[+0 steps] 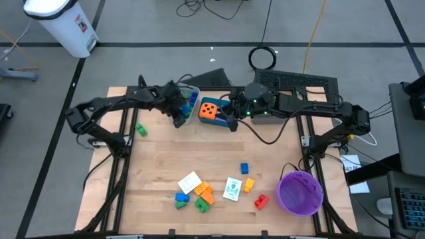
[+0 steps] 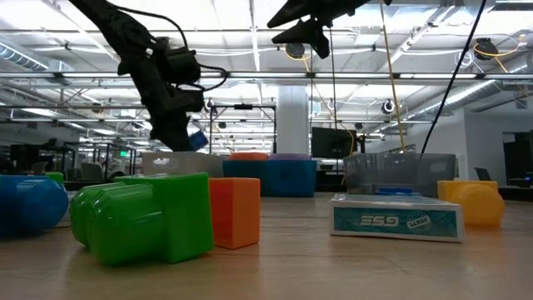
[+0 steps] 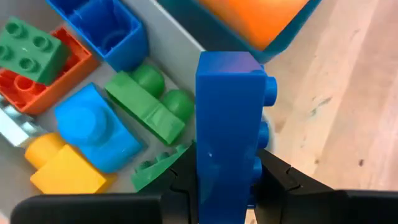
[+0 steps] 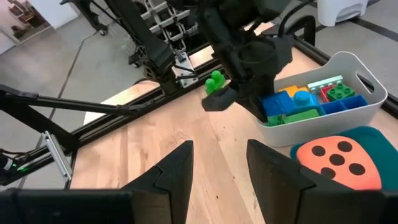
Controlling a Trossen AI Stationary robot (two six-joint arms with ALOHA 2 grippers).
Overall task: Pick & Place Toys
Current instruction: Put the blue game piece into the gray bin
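Note:
My left gripper (image 1: 179,118) is shut on a blue brick (image 3: 227,124) over the rim of the grey tray (image 4: 367,102). The tray holds several bricks in green, blue, orange and yellow. Beside it, an orange dotted die (image 1: 209,110) sits in the teal tray (image 4: 376,134). My right gripper (image 4: 217,168) hangs open and empty above the table next to the teal tray, pointing toward the left arm. More toys lie loose near the front edge: bricks (image 1: 196,194) and a white card (image 1: 233,188). My left gripper pinches the blue brick's end nearest the wrist (image 3: 224,186) between its two fingers. One finger (image 3: 283,180) is on the studded face, the other on the opposite face. The fingers slant steeply down and lie along the brick. It sticks out past them, clear above the tray's bricks.
A round purple bowl (image 1: 300,192) stands at the front right. A lone green brick (image 1: 141,130) lies at the left. Blue (image 1: 244,168), yellow (image 1: 249,184) and red (image 1: 261,201) bricks lie near the bowl. Bare wood (image 1: 179,149) shows mid-table.

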